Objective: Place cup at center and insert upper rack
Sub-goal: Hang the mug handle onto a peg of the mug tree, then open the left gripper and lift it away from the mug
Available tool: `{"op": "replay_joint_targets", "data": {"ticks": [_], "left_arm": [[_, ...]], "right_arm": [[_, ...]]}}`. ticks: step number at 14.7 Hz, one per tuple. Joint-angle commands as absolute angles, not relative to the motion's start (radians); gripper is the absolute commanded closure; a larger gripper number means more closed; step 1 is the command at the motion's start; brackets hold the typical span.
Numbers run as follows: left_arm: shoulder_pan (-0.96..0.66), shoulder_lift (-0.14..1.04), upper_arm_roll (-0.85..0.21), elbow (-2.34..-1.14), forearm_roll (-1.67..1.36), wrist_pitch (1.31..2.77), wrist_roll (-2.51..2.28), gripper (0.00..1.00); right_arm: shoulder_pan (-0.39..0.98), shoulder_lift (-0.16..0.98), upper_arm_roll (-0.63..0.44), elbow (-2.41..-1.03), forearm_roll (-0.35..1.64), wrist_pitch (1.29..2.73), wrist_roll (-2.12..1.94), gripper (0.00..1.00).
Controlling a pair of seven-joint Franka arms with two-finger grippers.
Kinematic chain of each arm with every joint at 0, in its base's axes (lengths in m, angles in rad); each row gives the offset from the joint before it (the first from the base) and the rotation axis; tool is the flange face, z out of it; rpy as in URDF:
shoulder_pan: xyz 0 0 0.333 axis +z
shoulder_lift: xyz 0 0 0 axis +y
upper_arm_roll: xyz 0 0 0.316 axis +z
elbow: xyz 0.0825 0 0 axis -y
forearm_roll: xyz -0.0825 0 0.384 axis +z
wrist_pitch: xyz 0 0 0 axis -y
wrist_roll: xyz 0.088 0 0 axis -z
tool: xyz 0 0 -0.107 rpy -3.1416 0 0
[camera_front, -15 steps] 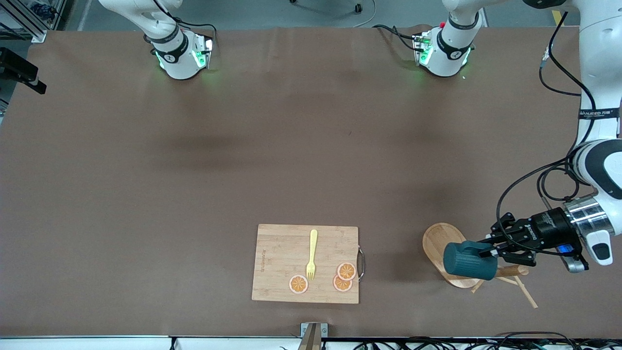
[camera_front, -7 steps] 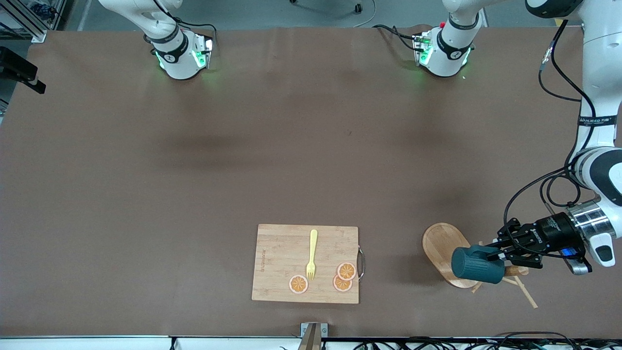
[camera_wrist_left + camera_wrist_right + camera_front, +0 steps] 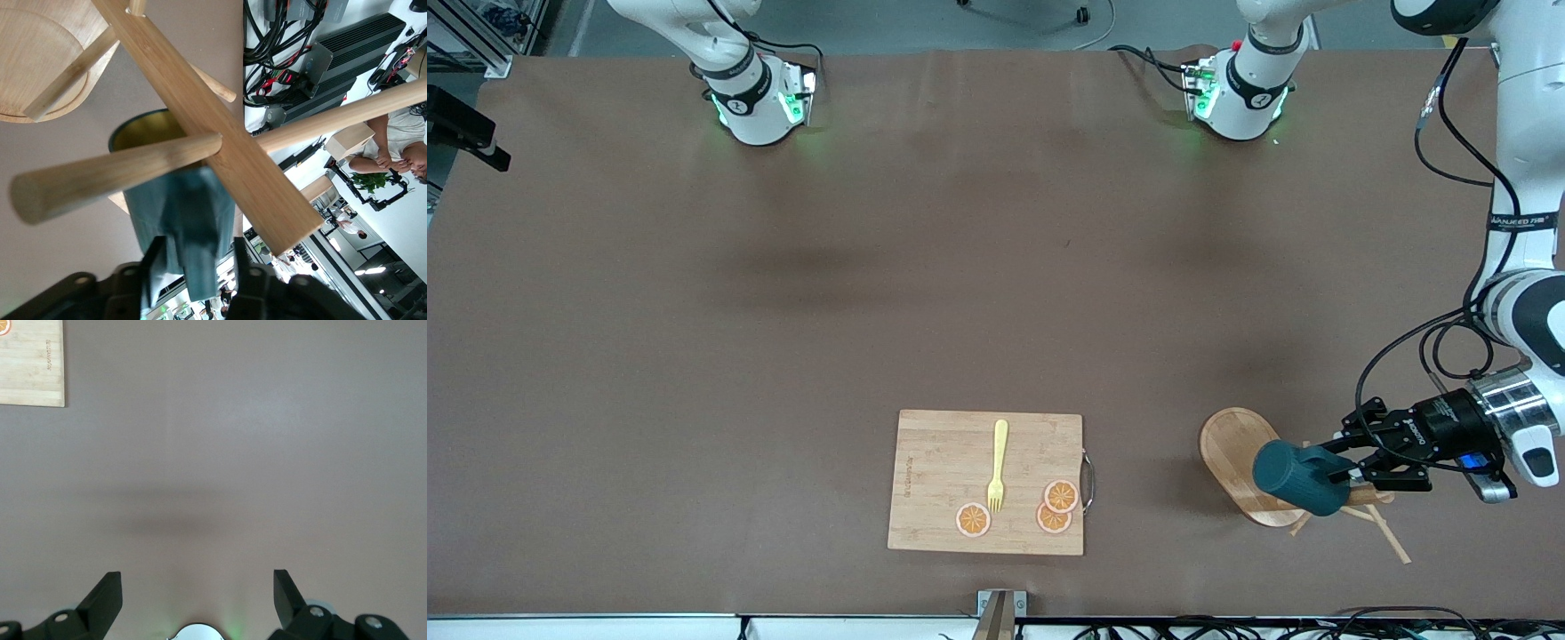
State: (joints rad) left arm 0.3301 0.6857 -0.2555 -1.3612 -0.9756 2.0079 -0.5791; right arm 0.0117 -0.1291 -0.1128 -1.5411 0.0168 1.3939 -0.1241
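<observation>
The cup, dark teal and ribbed, hangs on the upper rack. That rack is a light wooden mug tree standing upright near the left arm's end of the table. In the left wrist view the cup shows its yellow inside, with the rack's post and pegs crossing in front of it. My left gripper is open, and its fingers stand either side of the cup's handle with gaps. My right gripper hangs open over bare table.
A wooden cutting board with a yellow fork and orange slices lies near the front edge, mid-table. Its corner shows in the right wrist view. Thin pegs of the rack stick out above the table.
The left gripper carried the cup a little toward the left arm's end and lower onto the rack. Its fingers then opened off the handle. The right arm has not moved.
</observation>
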Motion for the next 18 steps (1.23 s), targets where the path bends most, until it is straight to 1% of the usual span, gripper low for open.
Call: {"op": "replay_joint_targets", "data": {"ticks": [1, 4, 7, 10, 13, 15, 17, 18], "left_arm": [[0.325, 0.663, -0.267, -1.348, -0.948, 2.002, -0.566, 0.0], [0.311, 0.565, -0.288, -1.351, -0.729, 1.985, -0.568, 0.0], [0.295, 0.415, -0.308, -1.409, -0.492, 1.938, -0.565, 0.0], [0.261, 0.301, -0.351, -1.42, -0.235, 1.834, -0.56, 0.0], [0.262, 0.221, -0.408, -1.417, -0.086, 1.737, -0.517, 0.0], [0.211, 0.152, -0.381, -1.434, -0.037, 1.692, -0.395, 0.0], [0.053, 0.062, -0.249, -1.511, 0.064, 1.672, -0.297, 0.0], [0.005, 0.019, -0.2, -1.558, 0.069, 1.654, -0.27, 0.0]], "right_arm": [[0.002, -0.14, -0.104, -1.542, 0.014, 1.385, -0.118, 0.0], [0.003, -0.14, -0.103, -1.542, 0.002, 1.385, -0.118, 0.0], [-0.005, -0.141, -0.106, -1.545, 0.0, 1.387, -0.121, 0.0], [-0.003, -0.14, -0.106, -1.545, -0.029, 1.39, -0.123, 0.0], [0.0, -0.141, -0.106, -1.545, -0.029, 1.387, -0.121, 0.0], [0.002, -0.141, -0.104, -1.548, -0.028, 1.379, -0.118, 0.0], [0.0, -0.141, -0.104, -1.548, -0.029, 1.376, -0.118, 0.0], [0.0, -0.141, -0.104, -1.548, -0.028, 1.374, -0.117, 0.0]]}}
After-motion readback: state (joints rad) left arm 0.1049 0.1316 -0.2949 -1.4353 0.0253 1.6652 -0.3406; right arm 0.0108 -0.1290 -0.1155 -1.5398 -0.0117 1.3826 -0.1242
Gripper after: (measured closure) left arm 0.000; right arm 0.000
